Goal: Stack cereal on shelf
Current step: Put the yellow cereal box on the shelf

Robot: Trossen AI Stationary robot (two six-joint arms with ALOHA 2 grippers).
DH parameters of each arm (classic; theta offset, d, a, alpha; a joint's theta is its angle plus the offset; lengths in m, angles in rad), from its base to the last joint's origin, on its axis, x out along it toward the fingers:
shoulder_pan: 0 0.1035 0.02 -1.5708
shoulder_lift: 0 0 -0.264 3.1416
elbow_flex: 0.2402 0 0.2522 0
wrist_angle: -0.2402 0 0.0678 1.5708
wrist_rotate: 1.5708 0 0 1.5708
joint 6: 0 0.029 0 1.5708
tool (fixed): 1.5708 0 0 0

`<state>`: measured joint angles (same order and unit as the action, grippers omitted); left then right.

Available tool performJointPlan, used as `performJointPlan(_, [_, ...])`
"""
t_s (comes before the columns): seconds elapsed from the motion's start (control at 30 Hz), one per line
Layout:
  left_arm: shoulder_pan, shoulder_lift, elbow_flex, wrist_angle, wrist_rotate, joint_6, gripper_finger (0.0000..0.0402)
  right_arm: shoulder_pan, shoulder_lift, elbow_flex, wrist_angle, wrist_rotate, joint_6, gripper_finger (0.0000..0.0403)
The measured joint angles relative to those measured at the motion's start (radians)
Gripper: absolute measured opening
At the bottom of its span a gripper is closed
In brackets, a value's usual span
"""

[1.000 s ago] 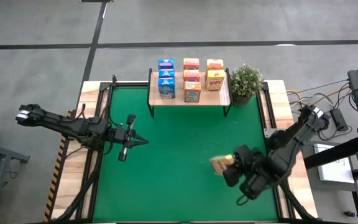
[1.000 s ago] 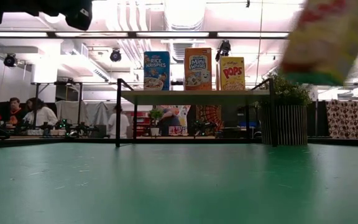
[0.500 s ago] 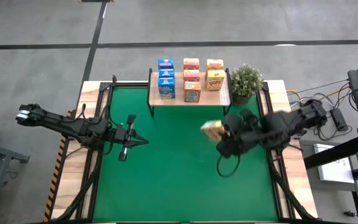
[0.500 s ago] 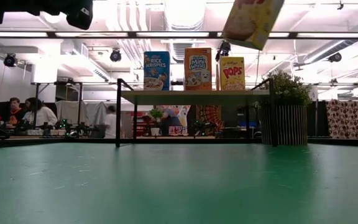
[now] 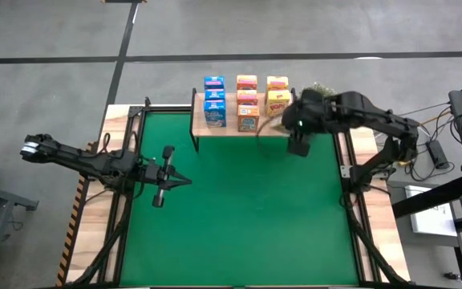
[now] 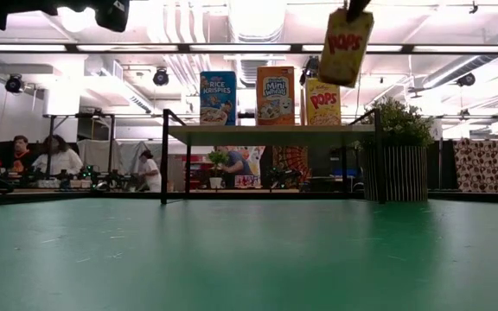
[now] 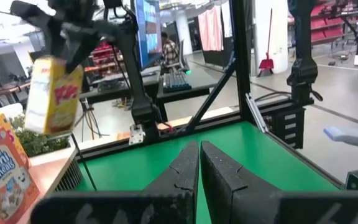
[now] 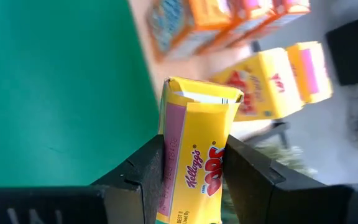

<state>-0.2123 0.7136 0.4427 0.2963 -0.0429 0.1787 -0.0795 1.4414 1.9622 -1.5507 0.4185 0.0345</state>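
Note:
The shelf (image 5: pixel 245 127) stands at the table's far edge on black legs, and several cereal boxes stand on it in blue (image 5: pixel 214 108), orange (image 5: pixel 248 112) and yellow (image 5: pixel 277 103) rows. My right gripper (image 5: pixel 293 122) hovers over the shelf's right front, shut on another yellow Pops box (image 6: pixel 346 47). That box hangs above the front yellow box (image 6: pixel 322 104). My left gripper (image 5: pixel 184 182) waits shut over the table's left half. My right gripper pinches the yellow box (image 8: pixel 197 149) between its two fingers (image 8: pixel 148 168), one on each opposite side. In the low view it holds the box's top end (image 6: pixel 353 12) from above. The box hangs below the fingers, lifted clear and a little tilted.
A green potted plant (image 5: pixel 321 100) stands just right of the shelf, close to my right arm. The green mat (image 5: pixel 239 217) lies bare in front of the shelf. People and room fittings show beyond the table's far edge.
My right gripper has swung from the table's near right up and toward the far edge, to above the shelf's right front, carrying the yellow box. The box, steeply tilted before, now hangs nearly upright.

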Motion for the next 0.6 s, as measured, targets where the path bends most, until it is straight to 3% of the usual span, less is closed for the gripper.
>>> performJointPlan(0.33, [0.0,-0.004,0.0,0.048,-0.001,0.074,0.0,-0.122,0.0,-0.062,0.042,-0.112,-0.323,0.0141])
performJointPlan(0.6, [0.0,-0.017,0.0,0.101,-0.003,0.152,0.0,-0.122,0.0,-0.111,0.129,-0.113,-0.394,0.0141])
